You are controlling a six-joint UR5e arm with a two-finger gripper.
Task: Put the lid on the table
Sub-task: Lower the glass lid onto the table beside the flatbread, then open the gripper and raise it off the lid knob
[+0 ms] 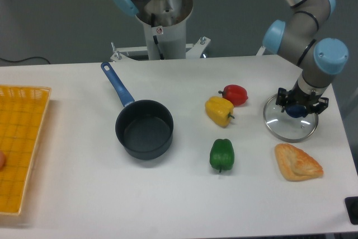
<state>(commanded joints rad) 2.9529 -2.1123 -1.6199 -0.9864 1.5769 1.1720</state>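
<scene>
The lid (282, 128), a clear glass disc with a metal rim and a dark blue knob, lies flat on the white table (184, 200) at the right side. My gripper (297, 109) points straight down over the knob, its dark fingers (282, 98) spread to either side of it. The jaws look open, wider than the knob, which shows between them. The dark blue saucepan (144, 129) with its long blue handle stands uncovered left of centre, well away from the lid.
A yellow pepper (219, 110) and a red pepper (235, 94) lie just left of the lid. A green pepper (221, 154) lies in front of them. A pastry (297, 162) lies near the lid's front edge. A yellow woven tray (19, 146) sits at the far left.
</scene>
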